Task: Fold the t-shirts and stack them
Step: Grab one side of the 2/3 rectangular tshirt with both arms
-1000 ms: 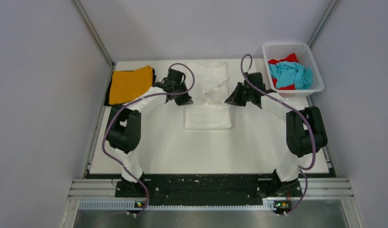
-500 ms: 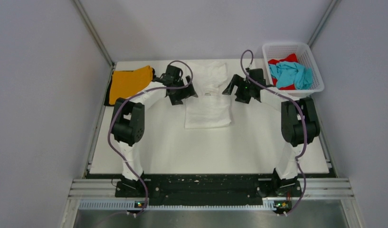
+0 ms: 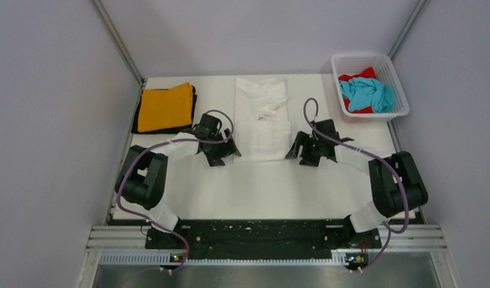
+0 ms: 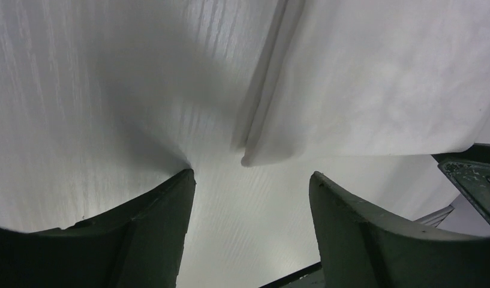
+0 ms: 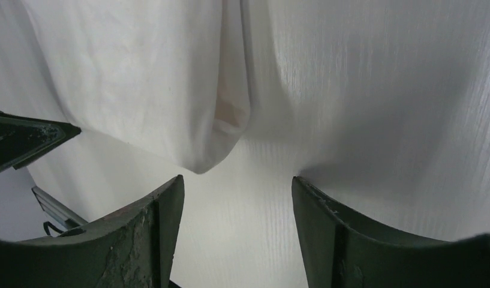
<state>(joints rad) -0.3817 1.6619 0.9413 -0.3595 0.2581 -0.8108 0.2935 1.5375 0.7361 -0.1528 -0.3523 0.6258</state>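
Observation:
The large white t-shirt [image 3: 263,129] lies as a long folded strip at the middle back of the table. My left gripper [image 3: 230,153] sits low at its near left corner and my right gripper [image 3: 292,153] at its near right corner. Both are open. In the left wrist view the shirt's corner [image 4: 254,157] lies just ahead of the gripper [image 4: 251,175], with bare table between the fingers. The right wrist view shows the same: the shirt's corner [image 5: 200,163] lies just beyond the gripper [image 5: 237,180]. An orange t-shirt [image 3: 165,107] lies folded on a black one [image 3: 136,125] at the back left.
A white mesh basket [image 3: 363,60] at the back right holds a crumpled teal t-shirt [image 3: 368,93] over a red one [image 3: 357,108]. The white table [image 3: 260,189] stretches toward me, walled in by grey panels left and right.
Both grippers were shut at the shirt's middle, then opened, let go and moved toward me, down to the shirt's near corners.

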